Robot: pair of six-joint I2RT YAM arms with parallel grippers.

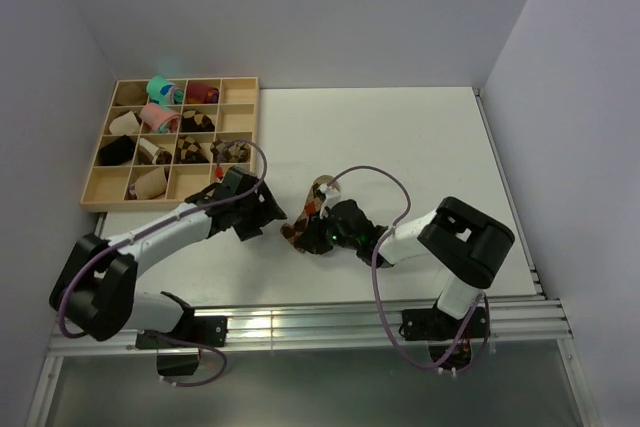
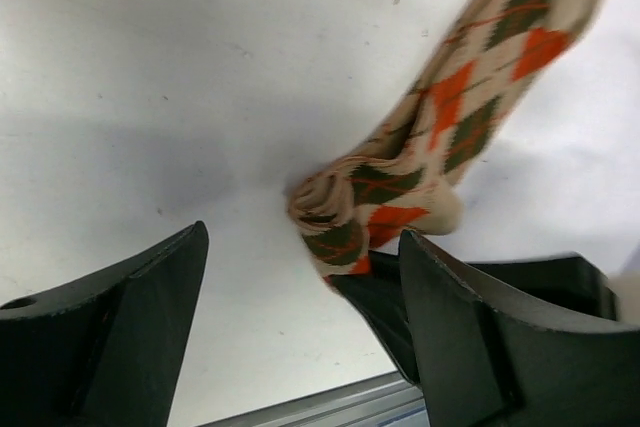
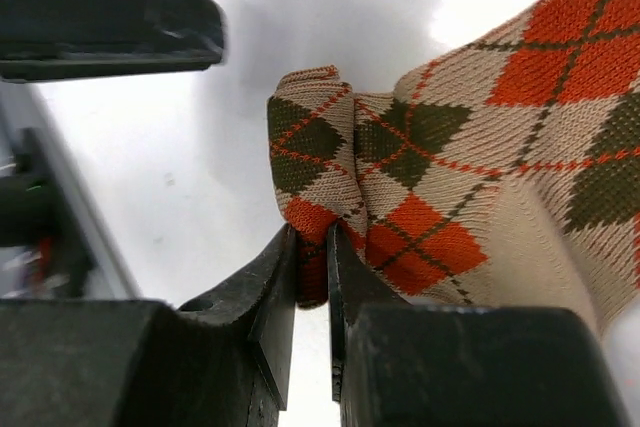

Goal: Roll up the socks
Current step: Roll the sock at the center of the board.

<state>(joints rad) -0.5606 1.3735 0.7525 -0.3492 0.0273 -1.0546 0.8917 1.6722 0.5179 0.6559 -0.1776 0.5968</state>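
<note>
Socks (image 1: 305, 215): mid-table (image 1: 420, 137), near end partly rolled, the rest stretched out.
Right gripper (image 3: 312, 247): clamped on the rolled end, fingers nearly together.
Left gripper (image 2: 303, 245): fingers spread wide, empty, near the roll.

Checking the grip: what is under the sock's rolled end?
The right end effector pinches the sock at its lower edge; white table lies alongside. Directly beneath is covered.

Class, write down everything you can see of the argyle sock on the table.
The sock is tan knitted fabric with dark brown and orange-red diamonds. One end is rolled into a small coil; the rest trails away unrolled over the white table. The right gripper pinches the coiled end.
</note>
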